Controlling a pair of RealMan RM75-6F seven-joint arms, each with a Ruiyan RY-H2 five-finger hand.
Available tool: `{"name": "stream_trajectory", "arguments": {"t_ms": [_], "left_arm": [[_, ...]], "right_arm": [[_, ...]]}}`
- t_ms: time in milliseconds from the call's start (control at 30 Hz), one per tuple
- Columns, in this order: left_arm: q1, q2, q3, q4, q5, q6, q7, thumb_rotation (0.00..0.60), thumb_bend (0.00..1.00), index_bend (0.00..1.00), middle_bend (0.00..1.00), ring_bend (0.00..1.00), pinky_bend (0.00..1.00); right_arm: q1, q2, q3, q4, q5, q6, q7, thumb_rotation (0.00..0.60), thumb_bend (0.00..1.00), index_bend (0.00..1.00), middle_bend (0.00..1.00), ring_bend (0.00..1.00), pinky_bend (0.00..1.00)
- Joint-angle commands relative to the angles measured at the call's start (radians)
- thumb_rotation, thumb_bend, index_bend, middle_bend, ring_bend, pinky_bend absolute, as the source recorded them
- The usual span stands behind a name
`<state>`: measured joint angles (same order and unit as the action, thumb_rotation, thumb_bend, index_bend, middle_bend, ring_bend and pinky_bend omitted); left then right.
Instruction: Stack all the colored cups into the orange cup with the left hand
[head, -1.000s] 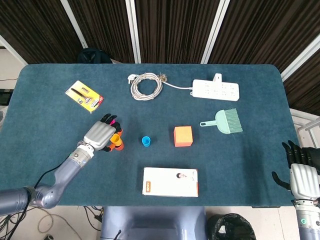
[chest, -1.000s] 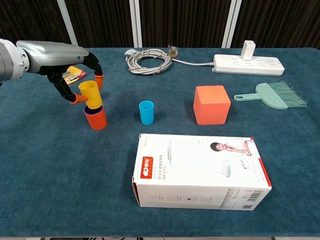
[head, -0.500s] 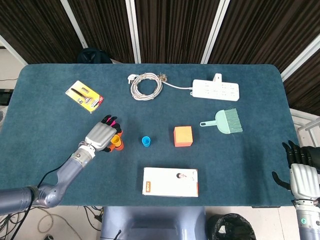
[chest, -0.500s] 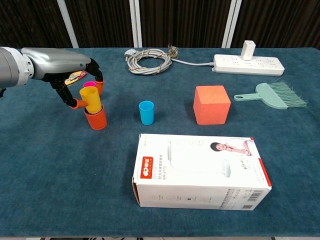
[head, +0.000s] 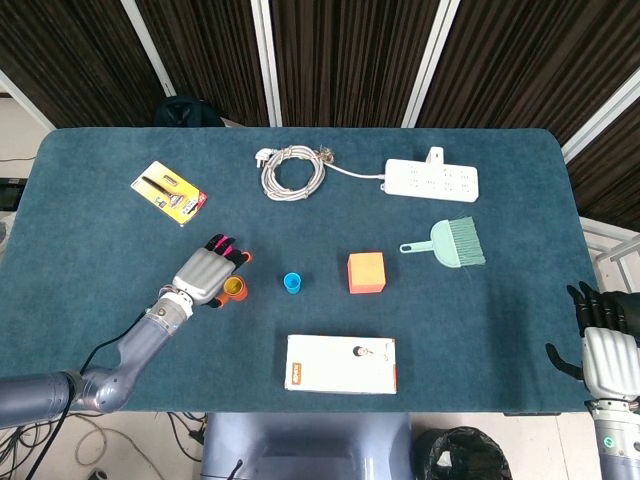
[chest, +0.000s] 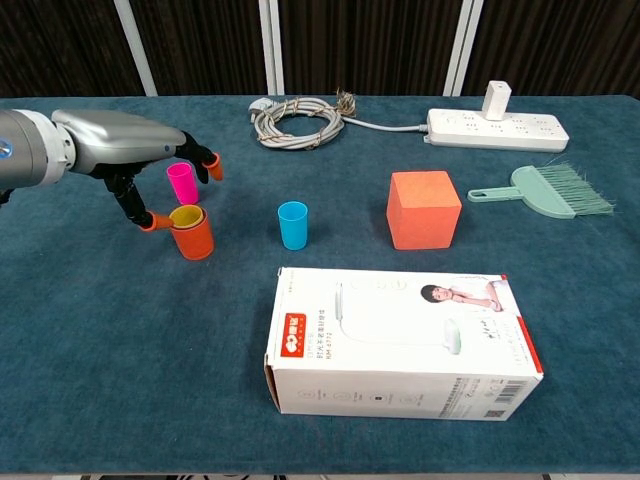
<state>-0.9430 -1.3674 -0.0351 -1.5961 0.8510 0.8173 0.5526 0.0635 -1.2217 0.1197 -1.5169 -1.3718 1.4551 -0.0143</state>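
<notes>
Here the left hand (chest: 150, 165), fingers spread and holding nothing, hovers beside the orange cup (chest: 192, 236) at centre left, yellow cup (chest: 186, 215) nested inside. The pink cup (chest: 183, 184) stands just behind, the blue cup (chest: 293, 225) to its right behind the white carton (chest: 400, 343). The right hand (head: 603, 340) idles lower right, its grip unclear.

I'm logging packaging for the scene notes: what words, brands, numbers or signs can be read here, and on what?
White box: red logo patch at its left end, small print and a code mark along the front edge, all too small to read.
Yellow packet: printing is blurred, unreadable.
Power strip: no legible marking.
Nothing else shows text.
</notes>
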Motion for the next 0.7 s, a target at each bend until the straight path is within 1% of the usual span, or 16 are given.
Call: {"name": "stream_trajectory", "arguments": {"t_ms": [33, 133, 333, 467, 700], "left_arm": [[-0.011, 0.006, -0.001, -0.010, -0.015, -0.011, 0.010, 0.600, 0.26, 0.12, 0.17, 0.00, 0.00], [-0.016, 0.005, -0.017, -0.017, -0.015, -0.004, 0.000, 0.600, 0.26, 0.13, 0.17, 0.00, 0.00], [-0.032, -0.030, -0.069, -0.008, 0.008, 0.007, -0.042, 0.600, 0.26, 0.16, 0.17, 0.00, 0.00], [-0.079, -0.071, -0.099, 0.040, -0.030, -0.033, -0.034, 0.600, 0.26, 0.20, 0.17, 0.00, 0.00], [-0.157, -0.147, -0.125, 0.131, -0.115, -0.086, 0.005, 0.600, 0.26, 0.25, 0.17, 0.00, 0.00]], "right_arm": [[-0.001, 0.002, 0.001, -0.002, 0.003, 0.001, 0.001, 0.600, 0.34, 0.09, 0.04, 0.09, 0.04], [-0.002, 0.004, 0.003, -0.002, 0.006, 0.001, 0.003, 0.600, 0.34, 0.09, 0.04, 0.09, 0.04], [-0.003, 0.007, 0.006, -0.001, 0.012, 0.001, 0.009, 0.600, 0.34, 0.09, 0.04, 0.09, 0.04], [-0.006, 0.009, 0.011, 0.003, 0.020, 0.001, 0.016, 0.600, 0.34, 0.09, 0.04, 0.09, 0.04], [-0.007, 0.011, 0.015, 0.010, 0.028, 0.000, 0.024, 0.600, 0.34, 0.09, 0.04, 0.09, 0.04]]}}
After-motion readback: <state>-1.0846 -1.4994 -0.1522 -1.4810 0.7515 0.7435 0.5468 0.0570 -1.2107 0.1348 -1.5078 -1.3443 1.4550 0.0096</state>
